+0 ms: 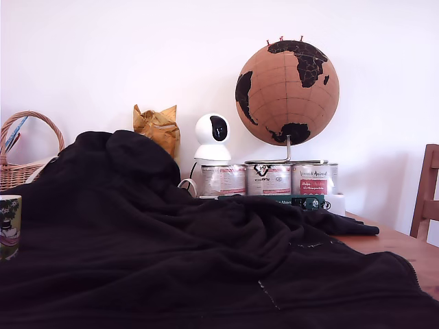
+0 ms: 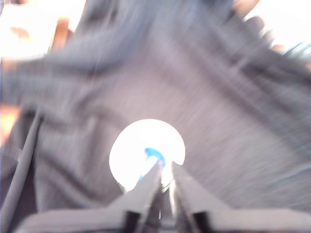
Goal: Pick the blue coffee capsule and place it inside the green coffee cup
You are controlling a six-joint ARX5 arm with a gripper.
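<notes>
The wrist view is blurred by motion. My gripper [image 2: 166, 165] has its two pale fingers [image 2: 146, 187] nearly together, with the blue coffee capsule [image 2: 153, 154] showing beyond their tips. Directly behind the capsule lies a bright white disc [image 2: 131, 155], overexposed, which looks like the mouth of the green coffee cup seen from above. In the exterior view the green coffee cup [image 1: 8, 226] stands upright at the far left edge on the black cloth, showing its pale rim and cartoon print. Neither arm nor capsule shows in that view.
A rumpled black blanket [image 1: 206, 253] covers most of the wooden table [image 1: 405, 250]. At the back stand three silver tins [image 1: 269, 179], a cork globe [image 1: 287, 83], a white camera [image 1: 212, 137] and a wicker basket [image 1: 20, 161]. A chair [image 1: 426, 199] is at the exterior view's right.
</notes>
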